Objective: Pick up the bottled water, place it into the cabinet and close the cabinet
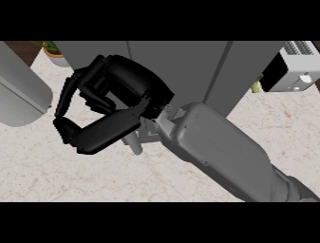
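My right hand [124, 90] fills the middle of the head view, raised in front of the grey cabinet [190, 66] at the back of the counter. Its fingers [68, 92] curl down to nearly meet the thumb [99, 133], forming a ring. Only the marble counter shows through that ring, and nothing is held there. Its grey forearm [218, 152] runs in from the lower right. A grey slab with a rounded corner stands at the left, apart from the hand. No bottled water shows; the hand and arm hide much of the cabinet front.
A white microwave-like appliance [296, 69] stands at the back right beside the cabinet. A potted plant [52, 51] sits at the back left. The marble counter [43, 171] spreads across the lower left and the right.
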Controlling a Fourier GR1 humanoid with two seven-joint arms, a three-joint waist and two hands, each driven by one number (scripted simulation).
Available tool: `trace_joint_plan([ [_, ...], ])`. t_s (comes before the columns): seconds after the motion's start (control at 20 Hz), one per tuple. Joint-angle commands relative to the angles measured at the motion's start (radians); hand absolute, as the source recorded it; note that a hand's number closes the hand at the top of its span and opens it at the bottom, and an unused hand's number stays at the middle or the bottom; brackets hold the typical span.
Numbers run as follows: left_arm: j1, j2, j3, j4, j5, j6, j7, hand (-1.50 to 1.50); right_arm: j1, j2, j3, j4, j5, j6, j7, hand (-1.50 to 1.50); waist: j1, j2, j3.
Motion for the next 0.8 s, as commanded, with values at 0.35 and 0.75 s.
trace_joint_plan([
  [0.35, -0.029, -0.012, -0.016, -0.009, -0.005, -0.006, 0.022, -1.50, -0.015, -0.108, -0.134, 0.192, 0.106, -0.109, -0.088, -1.50, -0.032, 0.040, 0.020],
  [0.75, -0.055, -0.011, -0.005, -0.029, 0.009, 0.009, 0.050, -1.50, -0.043, -0.145, -0.172, 0.232, 0.106, -0.078, -0.113, -1.50, -0.030, 0.039, 0.022],
])
